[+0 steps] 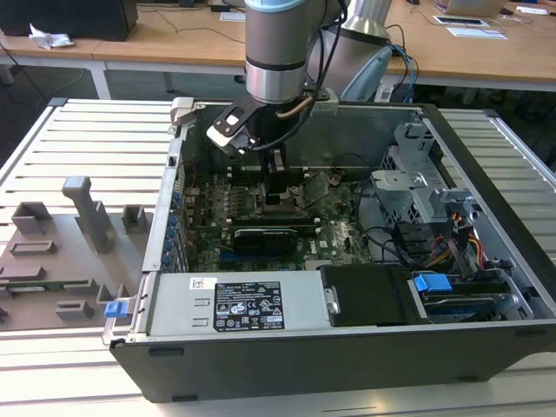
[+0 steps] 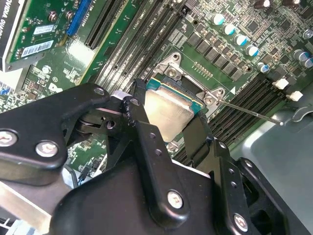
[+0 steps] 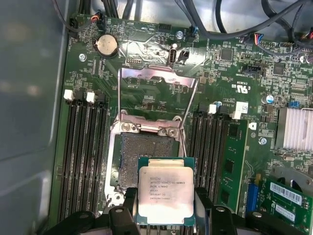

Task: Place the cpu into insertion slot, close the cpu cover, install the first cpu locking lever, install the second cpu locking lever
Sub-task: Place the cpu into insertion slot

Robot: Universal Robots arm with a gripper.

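My gripper (image 3: 166, 208) is shut on the cpu (image 3: 165, 190), a flat square chip with a silver-grey top. One black finger (image 3: 128, 208) presses on each of two opposite edges. In the second wrist view the cpu (image 2: 165, 113) sits between the fingertips (image 2: 139, 117), just above the board. The insertion slot (image 3: 139, 154) lies open, its contact field bare, and the chip overlaps one corner of it. The cpu cover (image 3: 157, 74), a silver frame with a square window, is swung back off the socket. A thin lever rod (image 2: 249, 112) sticks out beside the socket. In the exterior view the gripper (image 1: 276, 193) reaches down into the case.
Long black memory slots (image 3: 83, 156) flank the socket on both sides. The open computer case (image 1: 486, 174) holds a power supply (image 1: 252, 304) at the front, a drive cage (image 1: 417, 182) and cables at the exterior view's right. Grey fixtures (image 1: 82, 217) stand on the table at the exterior view's left.
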